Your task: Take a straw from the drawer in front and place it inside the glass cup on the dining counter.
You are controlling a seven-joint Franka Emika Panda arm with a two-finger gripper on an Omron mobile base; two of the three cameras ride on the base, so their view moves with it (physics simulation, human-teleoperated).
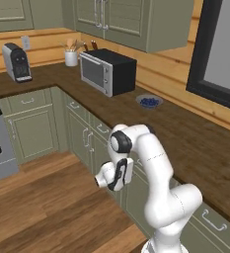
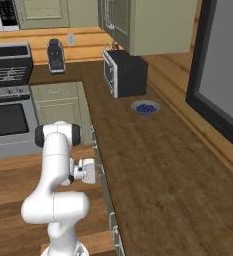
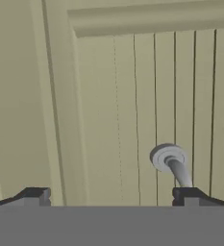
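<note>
Sage-green cabinet fronts run under the dark wood worktop [image 1: 185, 143], and the arm holds its gripper [image 3: 111, 194] right up against one of them, low and level with the fronts. In the hand view the fingertips [image 3: 34, 194] stand wide apart with nothing between them, facing a grooved panel; the silver handle [image 3: 173, 166] sits off toward the right fingertip, its post nearly touching it. To open the drawer [image 3: 147, 110] well, the gripper would probably need to shift right until the bar lies centred between the tips, then close and pull straight back. No straw can be seen, presumably because it lies inside the closed drawer. Open wooden floor [image 1: 47, 197] behind the arm leaves room to withdraw.
</note>
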